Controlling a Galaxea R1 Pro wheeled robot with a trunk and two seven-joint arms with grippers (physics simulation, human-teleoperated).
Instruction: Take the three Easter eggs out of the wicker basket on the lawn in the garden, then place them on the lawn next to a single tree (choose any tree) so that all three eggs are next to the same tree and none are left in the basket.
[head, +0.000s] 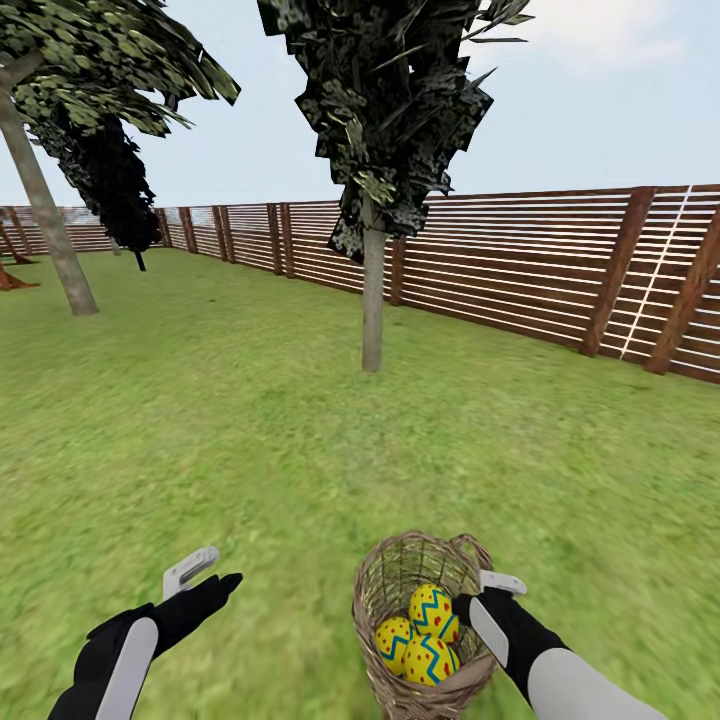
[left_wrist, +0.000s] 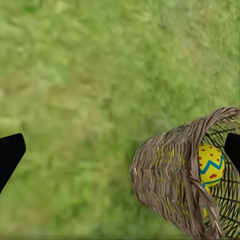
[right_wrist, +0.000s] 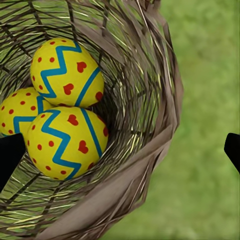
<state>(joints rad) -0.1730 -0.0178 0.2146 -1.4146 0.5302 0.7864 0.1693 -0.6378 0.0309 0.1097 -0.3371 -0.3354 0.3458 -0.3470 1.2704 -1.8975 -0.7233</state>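
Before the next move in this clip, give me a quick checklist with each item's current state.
1. All three eggs in the basket: ok, three visible.
2. Right gripper straddling the basket rim, one finger inside, one outside: ok.
3. Rim actually clamped: cannot tell.
4. Left gripper empty and away from the basket: ok, jaws apart over the grass.
5. Eggs beside a tree: not ok; the nearest tree stands some way off.
6. Basket resting on the grass or lifted: cannot tell.
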